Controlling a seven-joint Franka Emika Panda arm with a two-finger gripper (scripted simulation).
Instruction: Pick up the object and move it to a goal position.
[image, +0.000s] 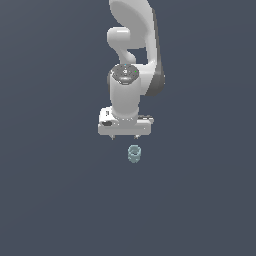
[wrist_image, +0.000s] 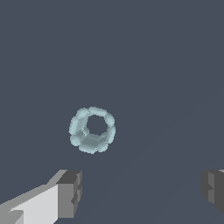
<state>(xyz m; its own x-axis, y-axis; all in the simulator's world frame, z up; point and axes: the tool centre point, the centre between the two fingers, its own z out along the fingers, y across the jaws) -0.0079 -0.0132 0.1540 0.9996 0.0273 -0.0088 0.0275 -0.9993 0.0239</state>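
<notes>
From the wrist view, nearest to my camera, I note the two dark fingertips (wrist_image: 72, 192) of the gripper (wrist_image: 142, 192) standing wide apart with nothing between them. The gripper holds nothing. Beyond the tips lies the cup (wrist_image: 92, 130), seen from above as a pale teal, see-through ring with its mouth facing up toward the camera. It does not sit centred in the gap; it lies much nearer one fingertip than the other, and clear of both.

In the exterior view, the gripper (image: 124, 137) hangs from the white arm (image: 131, 60), pointing down, and the cup (image: 134, 153) appears just below it and slightly toward that view's right. The table (image: 50, 200) is a plain dark surface with no shadow or edge to read, so I cannot say with confidence how high the fingertips stand above the cup.

Assessment: the pick-up has not begun. No goal marker shows in either view.

Risks noted:
- Descending without correcting the sideways offset could bring one fingertip down onto the rim, tipping or knocking the cup away.
- Closing off-centre would likely shove the cup sideways before the far finger meets it.
- The cup looks light and round-walled; a grip taken too near the rim could let it slip out on the lift.
</notes>
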